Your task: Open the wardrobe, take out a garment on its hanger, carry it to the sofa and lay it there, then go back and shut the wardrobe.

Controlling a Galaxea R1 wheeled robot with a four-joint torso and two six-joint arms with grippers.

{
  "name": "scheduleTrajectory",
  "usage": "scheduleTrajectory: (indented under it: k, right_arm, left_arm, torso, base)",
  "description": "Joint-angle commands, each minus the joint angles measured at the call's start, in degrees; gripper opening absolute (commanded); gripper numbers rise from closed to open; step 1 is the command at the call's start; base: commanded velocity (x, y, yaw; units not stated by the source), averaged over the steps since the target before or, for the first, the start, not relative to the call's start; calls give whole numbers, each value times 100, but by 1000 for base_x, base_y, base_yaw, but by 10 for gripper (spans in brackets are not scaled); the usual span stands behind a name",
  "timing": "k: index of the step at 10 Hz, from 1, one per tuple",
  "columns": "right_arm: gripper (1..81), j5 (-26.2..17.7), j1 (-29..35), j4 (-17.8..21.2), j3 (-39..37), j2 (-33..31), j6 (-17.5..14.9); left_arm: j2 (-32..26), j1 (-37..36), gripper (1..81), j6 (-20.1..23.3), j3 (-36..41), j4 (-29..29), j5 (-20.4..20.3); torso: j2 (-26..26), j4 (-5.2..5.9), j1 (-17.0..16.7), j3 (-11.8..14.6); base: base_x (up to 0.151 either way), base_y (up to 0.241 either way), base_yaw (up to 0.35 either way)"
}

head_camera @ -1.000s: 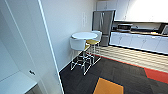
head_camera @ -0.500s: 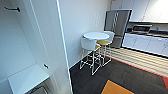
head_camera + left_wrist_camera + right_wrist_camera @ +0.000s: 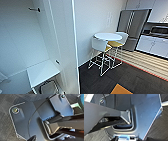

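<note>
Now wardrobe (image 3: 50, 50) is seen closer than a second ago, door open; right gripper is open, left gripper's state cannot be told; base judged returning.

The open wardrobe (image 3: 53, 37) runs off the top and left edges of the head view, its upper part cut from sight. A dark bracket (image 3: 34, 9) high on its inner wall is too small to identify. Beneath the white shelf (image 3: 42, 72), a wire-framed object (image 3: 48, 87) is clipped by the bottom edge. An orange floor patch (image 3: 120, 89) is likewise cropped. Kitchen cabinets (image 3: 153, 45) at far right are blurred and truncated.
</note>
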Motion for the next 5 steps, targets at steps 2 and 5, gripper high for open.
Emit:
scheduleTrajectory:
  k: [2,5]
  right_arm:
    - [811,-319,101,-74,9,48,-28]
    - [811,-319,102,-74,9,57,-28]
  left_arm:
    - [35,-200,811,13,6,50,248]
    - [35,-200,811,4,6,41,248]
  torso:
    - [0,0,1,0]
    - [0,0,1,0]
  base:
    - [0,0,330]
    - [0,0,330]
